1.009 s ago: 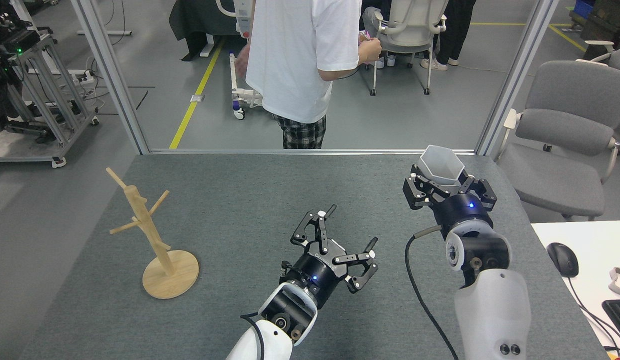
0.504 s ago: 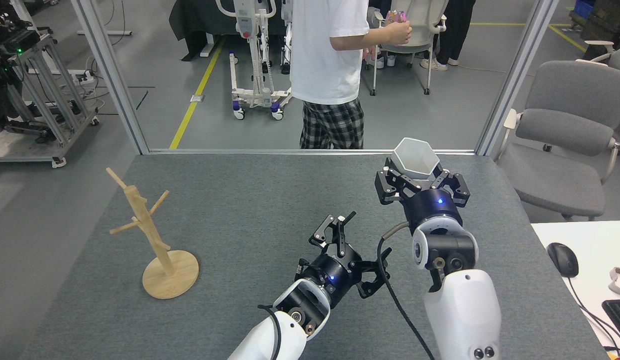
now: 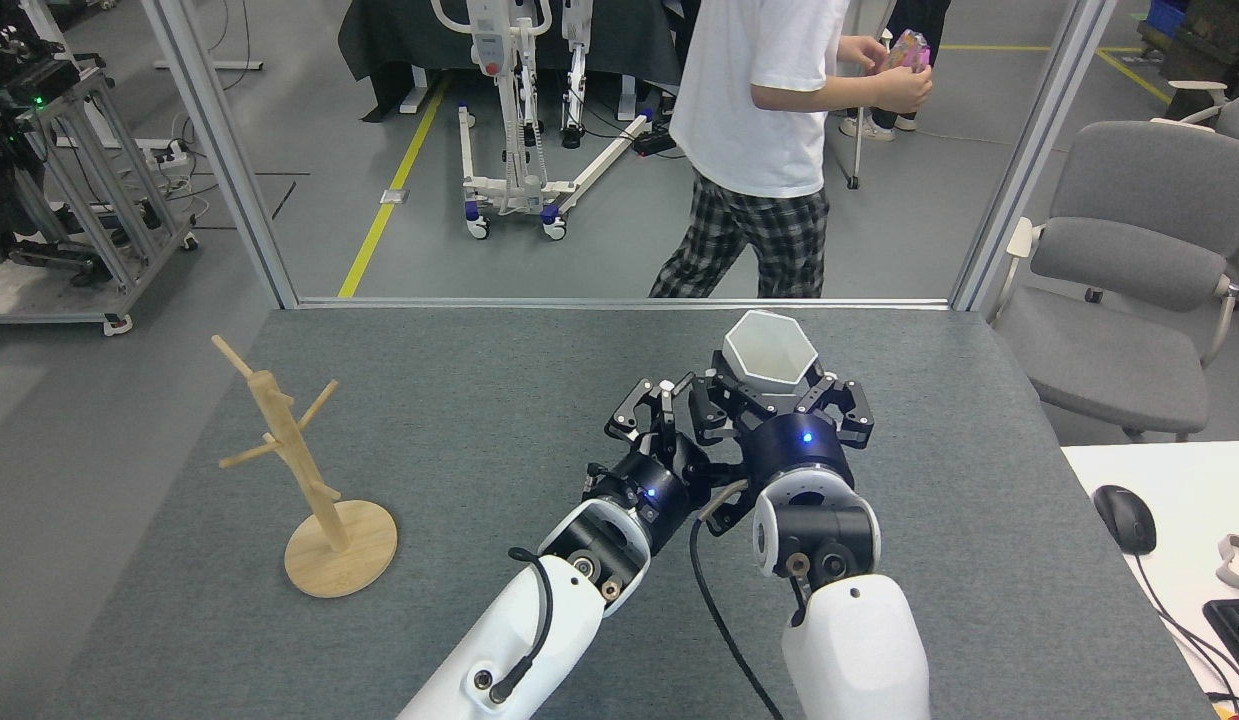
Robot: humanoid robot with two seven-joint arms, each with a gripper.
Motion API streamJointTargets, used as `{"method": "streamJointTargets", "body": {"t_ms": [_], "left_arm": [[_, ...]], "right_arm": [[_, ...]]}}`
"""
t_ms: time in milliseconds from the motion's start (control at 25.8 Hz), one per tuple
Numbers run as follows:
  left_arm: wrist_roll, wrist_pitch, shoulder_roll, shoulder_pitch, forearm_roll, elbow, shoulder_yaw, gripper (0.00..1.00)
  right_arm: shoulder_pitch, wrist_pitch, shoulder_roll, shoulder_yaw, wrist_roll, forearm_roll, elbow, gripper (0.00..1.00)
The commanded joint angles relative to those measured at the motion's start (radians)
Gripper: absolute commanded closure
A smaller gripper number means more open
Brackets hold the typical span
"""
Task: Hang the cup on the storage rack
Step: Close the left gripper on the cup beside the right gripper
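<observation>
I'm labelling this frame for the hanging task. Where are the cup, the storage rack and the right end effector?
cup (image 3: 769,352): head view, on the white inner wall below the hexagonal rim.
storage rack (image 3: 341,548): head view, on the round wooden base.
right end effector (image 3: 776,400): head view, midway between its fingertips, around the cup.

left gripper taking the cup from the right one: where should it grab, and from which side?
Probably the upper faceted wall just below the hexagonal rim of the cup, approaching from its left. The right gripper clamps the lower body, so only the top is exposed, and the left gripper already sits on that side.
</observation>
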Motion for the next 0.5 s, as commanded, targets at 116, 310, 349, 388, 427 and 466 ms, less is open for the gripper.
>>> {"method": "streamJointTargets", "body": {"t_ms": [116, 310, 349, 388, 427, 466], "left_arm": [[0.0, -0.026, 0.0, -0.024, 0.003, 0.004, 0.003, 0.01], [0.0, -0.067, 0.0, -0.023, 0.003, 0.007, -0.005, 0.01], [-0.002, -0.074, 0.0, -0.023, 0.003, 0.012, -0.003, 0.01], [0.0, -0.08, 0.0, -0.023, 0.003, 0.021, -0.003, 0.01], [-0.002, -0.083, 0.0, -0.024, 0.003, 0.027, -0.003, 0.01], [-0.002, -0.089, 0.0, -0.024, 0.003, 0.033, -0.003, 0.01]], "right_arm": [[0.023, 0.019, 0.024, 0.027, -0.002, 0.002, 0.007, 0.98], [0.015, 0.019, 0.029, 0.027, -0.002, 0.002, 0.009, 0.98], [0.014, 0.019, 0.029, 0.026, -0.002, 0.002, 0.009, 0.98], [0.012, 0.02, 0.03, 0.026, -0.002, 0.002, 0.011, 0.98], [0.01, 0.02, 0.03, 0.026, -0.002, 0.002, 0.011, 0.98], [0.009, 0.02, 0.032, 0.026, -0.002, 0.0, 0.011, 0.98]]}}
